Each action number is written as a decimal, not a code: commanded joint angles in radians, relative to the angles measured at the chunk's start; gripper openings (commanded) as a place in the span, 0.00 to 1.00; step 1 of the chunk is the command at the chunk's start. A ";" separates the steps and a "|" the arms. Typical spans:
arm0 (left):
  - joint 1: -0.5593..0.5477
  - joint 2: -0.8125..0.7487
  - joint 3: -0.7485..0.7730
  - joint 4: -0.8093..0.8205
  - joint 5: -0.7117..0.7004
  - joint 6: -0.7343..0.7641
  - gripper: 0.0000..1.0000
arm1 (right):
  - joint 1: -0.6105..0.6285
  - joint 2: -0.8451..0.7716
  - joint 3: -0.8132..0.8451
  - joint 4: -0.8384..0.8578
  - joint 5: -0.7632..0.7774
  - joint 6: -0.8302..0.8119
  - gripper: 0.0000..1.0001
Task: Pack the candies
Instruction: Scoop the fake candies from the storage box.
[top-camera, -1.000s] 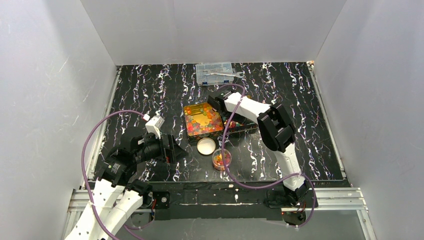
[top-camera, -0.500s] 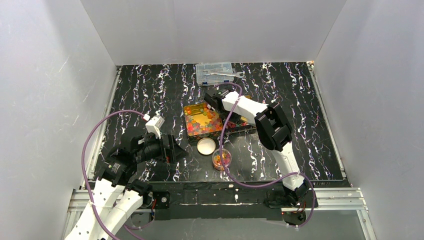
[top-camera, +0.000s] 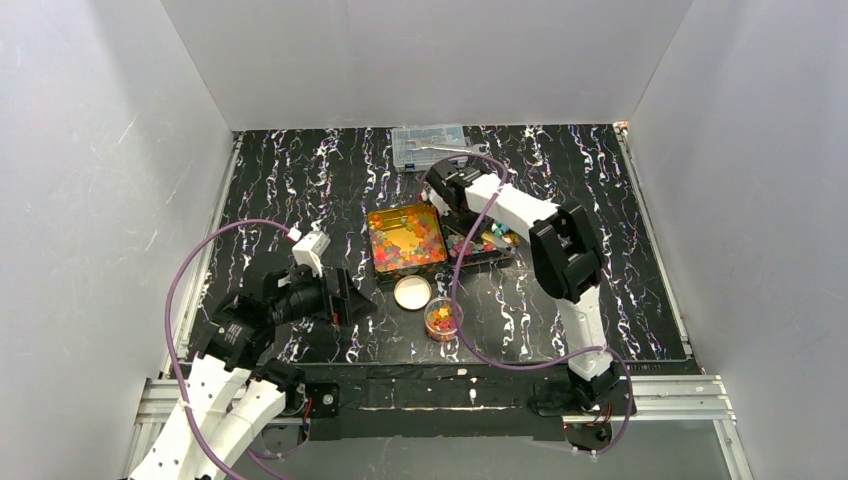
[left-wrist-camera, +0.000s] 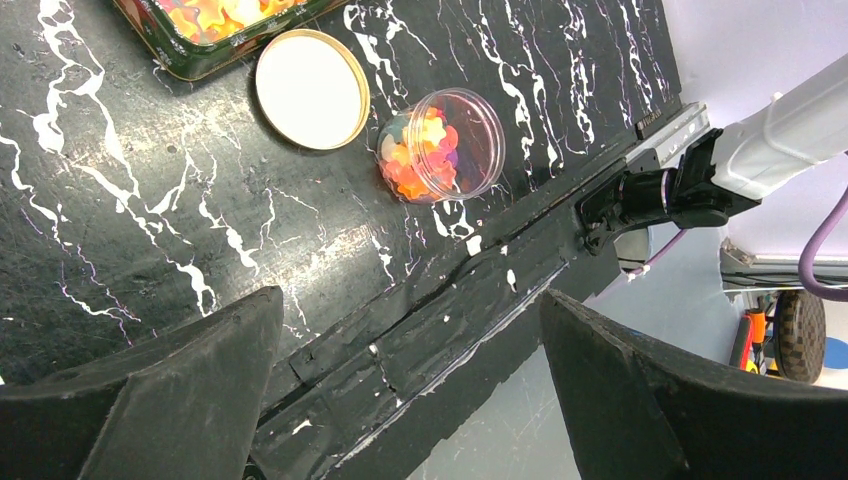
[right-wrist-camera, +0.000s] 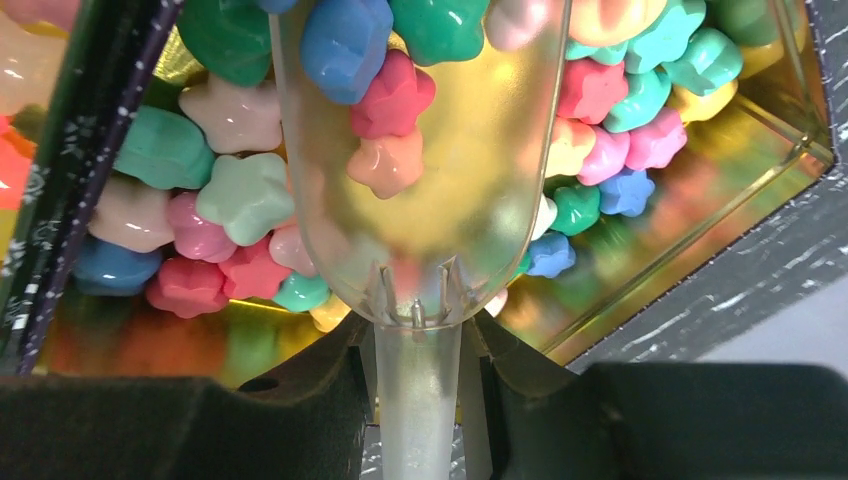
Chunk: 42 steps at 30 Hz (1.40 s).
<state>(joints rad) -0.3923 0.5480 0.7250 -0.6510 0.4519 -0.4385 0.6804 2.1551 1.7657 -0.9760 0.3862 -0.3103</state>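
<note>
Pastel candies (right-wrist-camera: 245, 195), star-shaped in pink, green, blue, yellow and white, are lying heaped in a gold-lined tin (right-wrist-camera: 740, 180) and filling the upper half of the right wrist view. A clear scoop (right-wrist-camera: 450, 230) is reaching down into this heap from the middle of the frame, carrying a few pieces in its bowl: blue, pink and pale orange are showing. The right tool (right-wrist-camera: 418, 370) is clamping the scoop's handle at bottom centre, jaws closed on it from both sides. In the top view the glossy red, orange and yellow candies (top-camera: 405, 235) are filling a second tin (top-camera: 372, 232) at frame centre, just left of the pastel tin and touching it or nearly so. Below that tin a round white lid (left-wrist-camera: 312, 88) is lying flat, and just beside it a small clear jar (left-wrist-camera: 485, 150) is holding a shallow layer of candies, mostly orange and yellow. The left tool (left-wrist-camera: 410, 380) is hovering at lower left of the top view, jaws spread wide, gripping nothing. A clear compartment box (top-camera: 430, 145) is sitting at the upper edge of the black marbled bench (top-camera: 300, 190).
</note>
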 joint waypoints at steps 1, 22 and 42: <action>-0.004 0.006 -0.014 0.007 0.001 0.009 0.99 | -0.022 -0.056 -0.070 0.109 -0.208 0.037 0.01; -0.004 0.004 -0.013 0.007 0.000 0.009 0.99 | -0.084 -0.269 -0.356 0.308 -0.249 0.079 0.01; -0.005 0.009 -0.016 0.006 -0.005 0.007 0.99 | -0.104 -0.504 -0.532 0.431 -0.271 0.112 0.01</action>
<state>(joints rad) -0.3923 0.5529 0.7147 -0.6502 0.4515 -0.4385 0.5819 1.7359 1.2449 -0.5663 0.1318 -0.2119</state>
